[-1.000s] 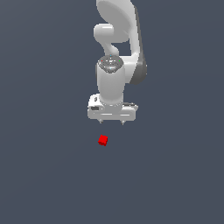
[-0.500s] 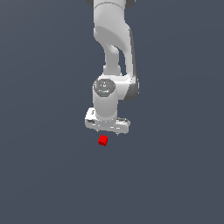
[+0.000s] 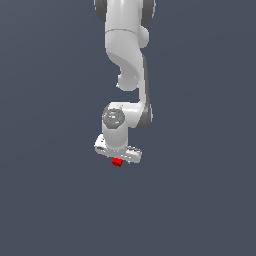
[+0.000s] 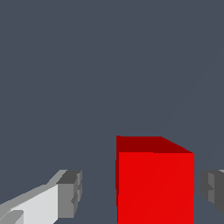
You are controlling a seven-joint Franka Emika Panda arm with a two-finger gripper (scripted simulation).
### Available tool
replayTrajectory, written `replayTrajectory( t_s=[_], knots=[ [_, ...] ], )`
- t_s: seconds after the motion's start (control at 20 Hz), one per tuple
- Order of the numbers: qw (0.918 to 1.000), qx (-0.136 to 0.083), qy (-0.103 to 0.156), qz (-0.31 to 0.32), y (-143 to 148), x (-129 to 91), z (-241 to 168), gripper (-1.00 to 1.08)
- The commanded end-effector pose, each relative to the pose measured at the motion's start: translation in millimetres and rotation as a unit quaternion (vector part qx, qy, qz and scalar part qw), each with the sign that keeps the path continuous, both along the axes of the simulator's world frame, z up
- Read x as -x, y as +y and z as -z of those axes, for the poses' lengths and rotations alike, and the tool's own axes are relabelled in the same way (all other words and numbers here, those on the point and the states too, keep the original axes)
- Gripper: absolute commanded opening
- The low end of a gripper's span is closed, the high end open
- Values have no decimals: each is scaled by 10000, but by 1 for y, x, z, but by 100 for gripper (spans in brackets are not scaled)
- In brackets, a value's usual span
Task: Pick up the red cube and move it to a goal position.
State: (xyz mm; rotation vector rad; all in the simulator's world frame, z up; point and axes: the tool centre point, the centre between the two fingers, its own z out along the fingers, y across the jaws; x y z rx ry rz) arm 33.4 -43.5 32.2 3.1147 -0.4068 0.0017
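Note:
The red cube (image 3: pixel 117 162) lies on the grey floor, partly hidden under the white gripper (image 3: pixel 118 159) in the exterior view. In the wrist view the red cube (image 4: pixel 154 183) fills the space between the two fingertips, one grey pad (image 4: pixel 70 193) on one side and the other pad (image 4: pixel 213 189) on the other. Gaps show between each pad and the cube, so the jaws stand open around it and do not touch it. The gripper (image 4: pixel 141 191) is low, at cube height.
The white arm (image 3: pixel 125 55) rises above the gripper to the top of the exterior view. Plain dark grey floor (image 3: pixel 200 200) lies all around; no other objects show.
The arm has come down and toward the cube. The gripper was above and apart from the cube; now it straddles it.

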Motion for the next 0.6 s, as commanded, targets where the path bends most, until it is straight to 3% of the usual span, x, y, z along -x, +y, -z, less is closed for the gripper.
replayTrajectory(
  t_s=[0.0,0.2,0.25,0.55],
  knots=[
    [10000,1,0,58,-3,-2,7,100],
    [10000,0,3,90,-4,-3,11,100],
    [10000,0,3,90,-4,-3,11,-100],
    [10000,0,3,90,-4,-3,11,-100]
  ],
)
